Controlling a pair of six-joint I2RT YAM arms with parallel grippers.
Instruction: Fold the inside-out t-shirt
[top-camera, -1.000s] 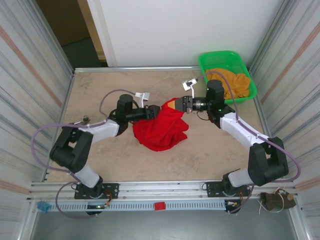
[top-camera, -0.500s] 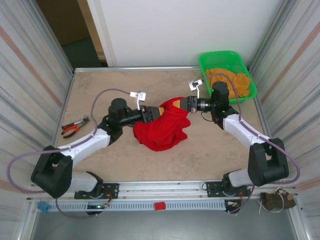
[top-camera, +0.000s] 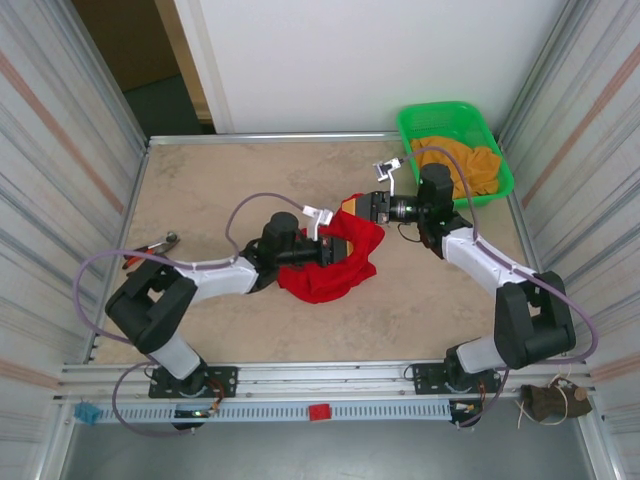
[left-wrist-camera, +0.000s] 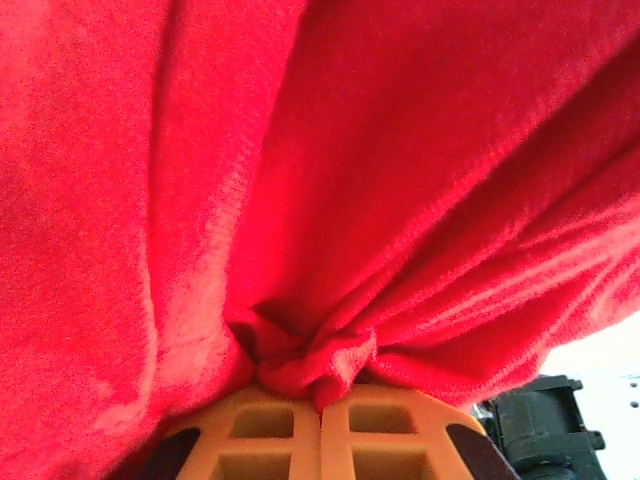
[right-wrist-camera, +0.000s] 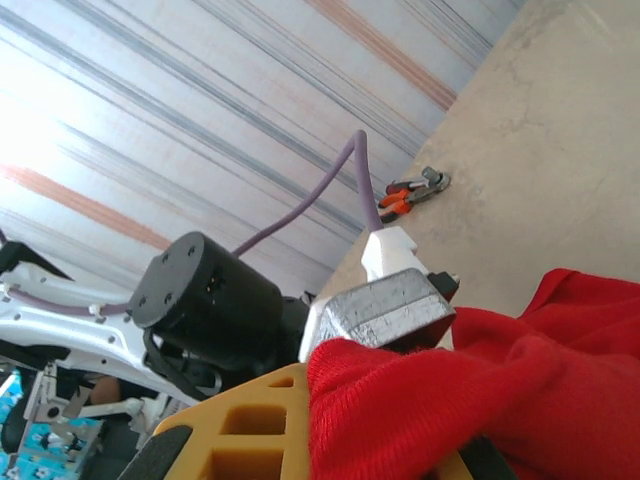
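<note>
The inside-out t-shirt (top-camera: 335, 268) is a crumpled red heap in the middle of the table. My left gripper (top-camera: 330, 250) pushes in from the left, well above the table, buried in the cloth. In the left wrist view red cloth (left-wrist-camera: 330, 180) hangs in front, and the left gripper (left-wrist-camera: 320, 392) is shut with a bunched fold pinched between its yellow fingers. My right gripper (top-camera: 358, 208) comes from the right and is shut on the shirt's upper edge. In the right wrist view, red cloth (right-wrist-camera: 480, 390) drapes over the right gripper (right-wrist-camera: 330, 405).
A green basket (top-camera: 410, 125) at the back right holds an orange-yellow cloth (top-camera: 465, 165). Pliers (top-camera: 150, 245) lie near the table's left edge, and the pliers (right-wrist-camera: 415, 190) also appear in the right wrist view. Metal walls stand on both sides.
My left gripper has swung right into the shirt and shut on a fold of it. The shirt has bunched up. The right gripper has barely moved.
</note>
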